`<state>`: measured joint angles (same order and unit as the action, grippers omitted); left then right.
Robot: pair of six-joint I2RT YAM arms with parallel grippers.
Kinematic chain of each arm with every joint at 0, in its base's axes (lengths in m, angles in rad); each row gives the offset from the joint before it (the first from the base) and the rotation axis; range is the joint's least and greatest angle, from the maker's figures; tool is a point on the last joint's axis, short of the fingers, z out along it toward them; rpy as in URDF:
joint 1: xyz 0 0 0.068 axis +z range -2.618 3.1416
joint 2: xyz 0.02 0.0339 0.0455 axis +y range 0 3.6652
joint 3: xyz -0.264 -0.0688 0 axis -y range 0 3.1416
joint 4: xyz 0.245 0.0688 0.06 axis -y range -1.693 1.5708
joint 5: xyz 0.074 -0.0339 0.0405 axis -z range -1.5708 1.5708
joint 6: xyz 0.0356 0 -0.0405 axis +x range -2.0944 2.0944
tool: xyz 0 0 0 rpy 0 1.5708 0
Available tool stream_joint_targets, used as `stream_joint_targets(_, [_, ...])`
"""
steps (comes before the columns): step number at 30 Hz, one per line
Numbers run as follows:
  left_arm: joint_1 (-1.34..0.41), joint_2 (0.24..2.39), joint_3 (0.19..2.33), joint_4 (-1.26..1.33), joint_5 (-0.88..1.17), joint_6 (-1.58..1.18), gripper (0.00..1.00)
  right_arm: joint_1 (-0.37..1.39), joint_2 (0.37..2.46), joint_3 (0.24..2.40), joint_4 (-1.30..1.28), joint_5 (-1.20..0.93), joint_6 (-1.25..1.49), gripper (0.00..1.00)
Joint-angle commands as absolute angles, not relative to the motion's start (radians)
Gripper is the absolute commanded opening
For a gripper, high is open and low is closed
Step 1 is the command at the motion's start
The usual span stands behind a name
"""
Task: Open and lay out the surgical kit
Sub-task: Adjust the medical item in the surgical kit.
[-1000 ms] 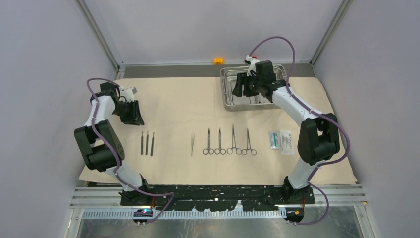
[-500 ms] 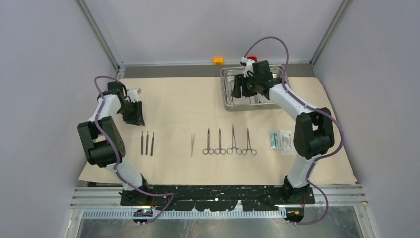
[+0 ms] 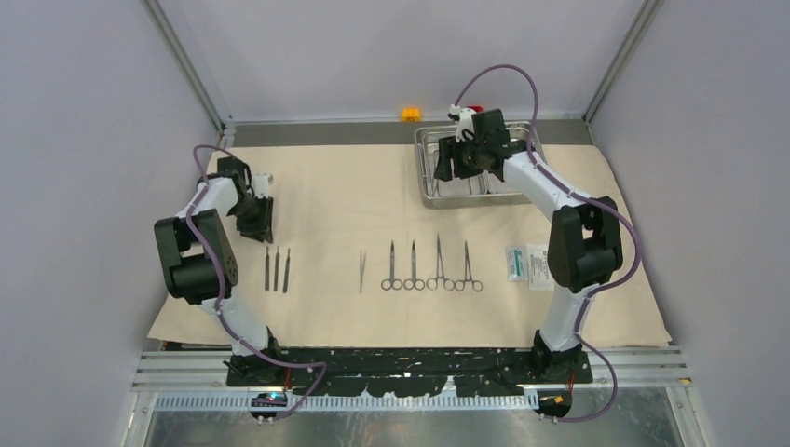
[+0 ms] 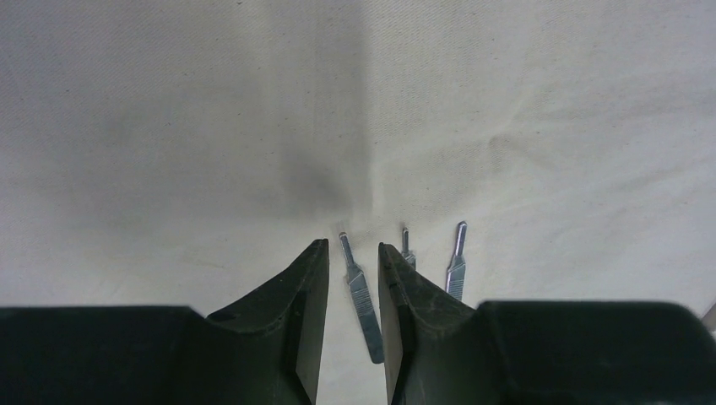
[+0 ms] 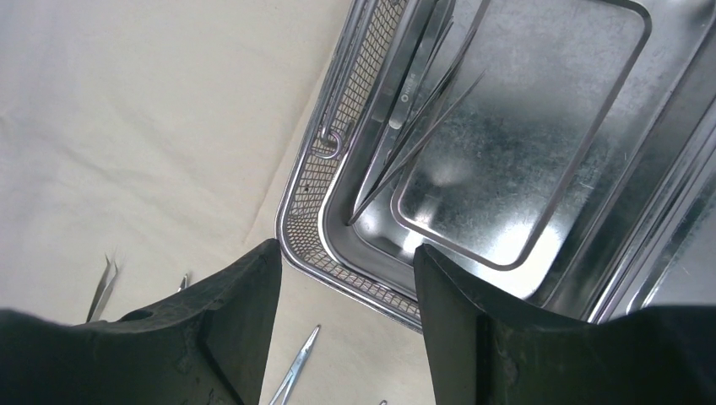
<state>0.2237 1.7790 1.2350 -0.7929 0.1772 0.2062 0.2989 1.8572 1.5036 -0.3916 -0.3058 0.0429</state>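
Steel tweezers (image 5: 405, 126) lie in the tray (image 5: 523, 152), light, stiff, slippery; pinch mid-shaft; right end effector (image 5: 346, 253) gapes empty above tray's corner; left end effector (image 4: 353, 249), well apart from tray, slightly parted, empty.

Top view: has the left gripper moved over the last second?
Yes. The left gripper has come slightly nearer the three straight handles, which lie unmoved on the beige cloth.

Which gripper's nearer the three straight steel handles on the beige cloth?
Left. The left gripper hovers just beyond the three straight steel handles; the right gripper is far across the cloth, over the shiny steel tray.
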Motion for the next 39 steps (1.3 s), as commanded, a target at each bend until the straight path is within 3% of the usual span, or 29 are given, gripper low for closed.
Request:
stream_joint_targets(1, [0.221, 1.799, 1.234, -0.754, 0.138, 0.209, 0.29, 0.295, 1.853, 1.542, -0.385, -0.317, 0.029, 0.64])
stream_joint_targets(13, [0.220, 1.847, 1.231, -0.755, 0.158, 0.211, 0.26, 0.294, 1.856, 1.519, -0.379, -0.313, 0.042, 0.64])
stream_joint_targets(27, [0.218, 1.821, 1.215, -0.770, 0.194, 0.201, 0.14, 0.295, 1.858, 1.500, -0.371, -0.316, 0.057, 0.64])
stream_joint_targets(39, [0.219, 1.798, 1.189, -0.770, 0.196, 0.200, 0.09, 0.294, 1.857, 1.490, -0.365, -0.320, 0.062, 0.64])
